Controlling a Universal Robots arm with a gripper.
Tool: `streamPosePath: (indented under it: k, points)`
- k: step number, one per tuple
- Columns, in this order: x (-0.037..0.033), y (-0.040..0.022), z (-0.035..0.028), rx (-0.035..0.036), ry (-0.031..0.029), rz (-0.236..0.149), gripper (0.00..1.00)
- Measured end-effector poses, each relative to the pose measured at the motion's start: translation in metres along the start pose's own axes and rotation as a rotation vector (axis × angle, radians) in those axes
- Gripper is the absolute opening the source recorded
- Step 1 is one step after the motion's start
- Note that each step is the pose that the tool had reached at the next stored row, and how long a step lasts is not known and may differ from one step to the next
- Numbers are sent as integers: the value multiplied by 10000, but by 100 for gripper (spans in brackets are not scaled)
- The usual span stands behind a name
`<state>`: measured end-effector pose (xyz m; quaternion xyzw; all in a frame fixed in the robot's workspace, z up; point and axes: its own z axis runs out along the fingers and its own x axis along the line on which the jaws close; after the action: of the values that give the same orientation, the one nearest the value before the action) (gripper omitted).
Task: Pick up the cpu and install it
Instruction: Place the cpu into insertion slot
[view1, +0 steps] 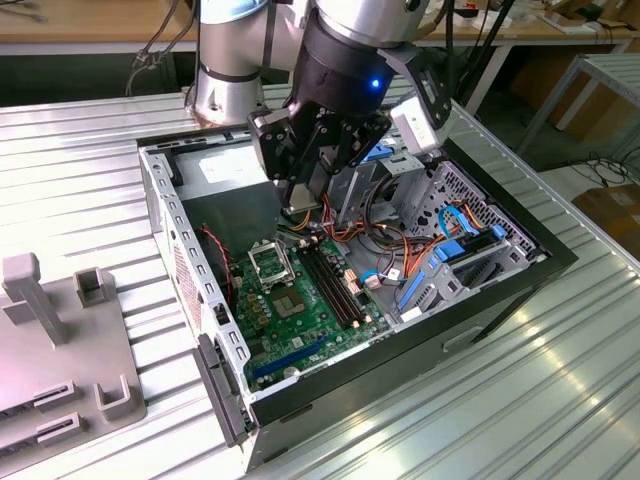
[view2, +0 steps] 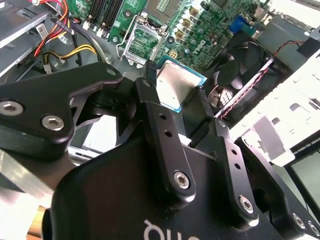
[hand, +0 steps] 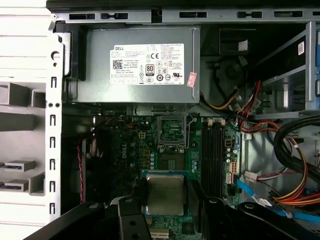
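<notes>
My gripper (view1: 300, 203) hangs inside the open computer case, shut on the cpu (view2: 178, 86), a thin square chip with a silvery face and a greenish edge. In both wrist views the two black fingers (view2: 148, 80) press on opposite sides of the chip. The cpu (hand: 164, 194) is held flat above the green motherboard (view1: 312, 312), a short way from the open square socket (hand: 172, 131) with its metal frame. In the exterior view the socket (view1: 270, 263) lies just below and to the left of the fingers.
A grey power supply (hand: 135, 65) fills the case's far end. Memory slots (hand: 215, 150) run beside the socket, a black fan (view2: 245, 60) sits close by, and coloured cables (view1: 385, 245) and drive bays (view1: 455, 240) crowd the exterior view's right. A grey fixture (view1: 50, 330) stands outside.
</notes>
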<state>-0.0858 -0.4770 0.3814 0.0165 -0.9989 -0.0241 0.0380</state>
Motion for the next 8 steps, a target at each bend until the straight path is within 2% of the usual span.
streamPosePath:
  k: [8]
  points:
    - [-5,-14,67,0,0,0,45]
